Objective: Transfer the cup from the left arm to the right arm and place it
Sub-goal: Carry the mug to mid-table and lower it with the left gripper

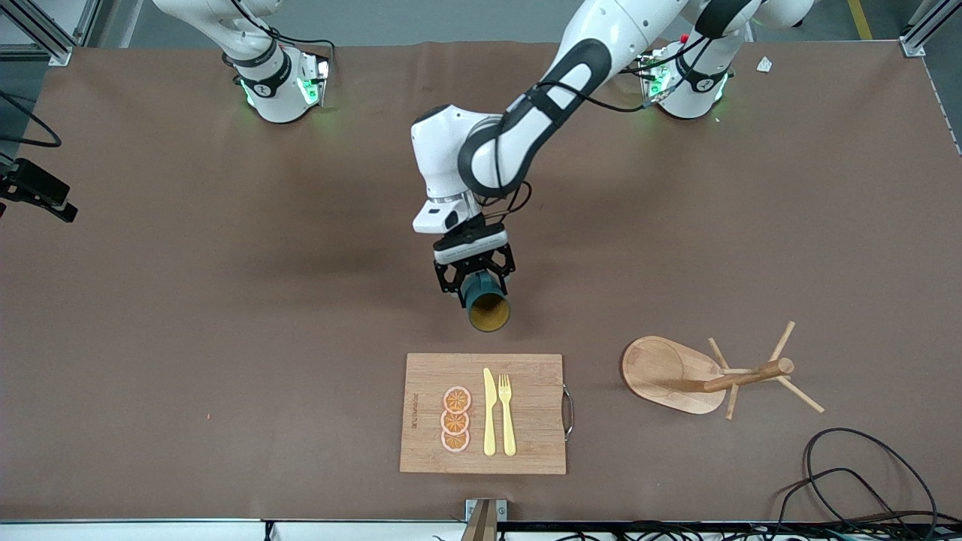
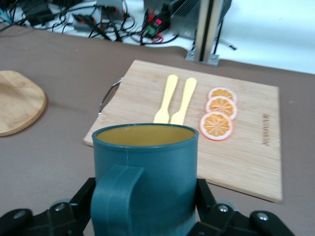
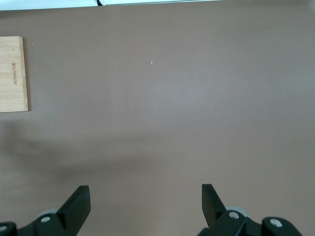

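The dark teal cup (image 1: 487,304), yellowish-tan inside, is held in the air by my left gripper (image 1: 475,282), which is shut on its body. It hangs over the bare brown table near the middle, close to the cutting board. Its mouth tips toward the front camera. In the left wrist view the cup (image 2: 147,167) fills the foreground between the fingers, handle facing the camera, with the left gripper (image 2: 145,194) clamped on both sides. My right gripper (image 3: 144,194) is open and empty over bare table. It is at the left edge of the front view, where only part of the right arm shows.
A wooden cutting board (image 1: 526,421) lies near the front edge with a yellow knife (image 1: 489,412), a fork (image 1: 508,413) and orange slices (image 1: 456,419). A wooden mug tree (image 1: 706,376) stands upright toward the left arm's end. Cables (image 1: 864,481) lie at that front corner.
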Motion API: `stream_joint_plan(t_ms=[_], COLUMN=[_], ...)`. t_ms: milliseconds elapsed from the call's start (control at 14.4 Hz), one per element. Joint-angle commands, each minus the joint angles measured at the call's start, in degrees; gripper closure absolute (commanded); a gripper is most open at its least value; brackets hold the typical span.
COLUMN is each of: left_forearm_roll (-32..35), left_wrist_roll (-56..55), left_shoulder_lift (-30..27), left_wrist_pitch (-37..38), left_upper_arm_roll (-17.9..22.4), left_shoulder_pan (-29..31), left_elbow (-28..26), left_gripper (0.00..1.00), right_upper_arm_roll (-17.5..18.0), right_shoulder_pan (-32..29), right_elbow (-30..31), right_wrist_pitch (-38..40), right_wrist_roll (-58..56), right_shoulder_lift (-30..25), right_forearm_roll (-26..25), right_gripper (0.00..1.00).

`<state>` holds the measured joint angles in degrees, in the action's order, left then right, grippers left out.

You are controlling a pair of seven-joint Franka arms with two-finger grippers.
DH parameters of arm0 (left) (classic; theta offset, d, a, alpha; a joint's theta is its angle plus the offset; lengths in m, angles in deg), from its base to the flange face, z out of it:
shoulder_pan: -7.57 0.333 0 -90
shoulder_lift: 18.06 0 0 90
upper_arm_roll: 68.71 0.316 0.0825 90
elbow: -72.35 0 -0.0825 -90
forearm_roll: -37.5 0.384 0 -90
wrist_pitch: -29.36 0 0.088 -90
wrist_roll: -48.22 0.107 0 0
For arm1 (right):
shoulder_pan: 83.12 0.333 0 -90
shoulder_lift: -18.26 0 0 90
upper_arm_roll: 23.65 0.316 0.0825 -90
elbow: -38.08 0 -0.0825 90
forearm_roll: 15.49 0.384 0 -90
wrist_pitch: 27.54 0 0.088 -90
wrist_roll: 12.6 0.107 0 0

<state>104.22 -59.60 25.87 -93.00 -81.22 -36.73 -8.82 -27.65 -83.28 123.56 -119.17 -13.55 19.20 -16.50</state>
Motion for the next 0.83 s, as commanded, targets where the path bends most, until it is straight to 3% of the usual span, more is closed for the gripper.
stream_joint_plan(t_ms=[0, 277, 485, 763], left_forearm_roll=[6.39, 10.18, 12.98, 18.08], left_wrist_roll=[-3.53, -3.80, -5.46, -18.01], left_shoulder_lift=[2.21, 4.41, 6.42, 9.24], left_wrist_pitch=[4.56, 7.57, 13.79, 14.25], left_upper_arm_roll=[0.64, 0.64, 0.64, 0.73], left_shoulder_pan=[-3.42, -6.41, -8.70, -10.37], left_elbow=[1.01, 1.10, 1.28, 1.19], left_gripper=[0.43, 0.43, 0.44, 0.44], right_upper_arm_roll=[0.05, 0.05, -0.04, -0.04], right_shoulder_pan=[0.07, 0.07, -0.02, -0.10], right_elbow=[2.23, 2.23, 2.23, 2.23], right_wrist_pitch=[-0.65, -0.66, -0.74, -0.74], right_wrist_roll=[0.34, 0.34, 0.34, 0.34], right_shoulder_lift=[-1.99, -1.99, -1.99, -1.99], right_forearm_roll=[-0.30, -0.30, -0.30, -0.30], right_gripper=[0.00, 0.00, 0.00, 0.00])
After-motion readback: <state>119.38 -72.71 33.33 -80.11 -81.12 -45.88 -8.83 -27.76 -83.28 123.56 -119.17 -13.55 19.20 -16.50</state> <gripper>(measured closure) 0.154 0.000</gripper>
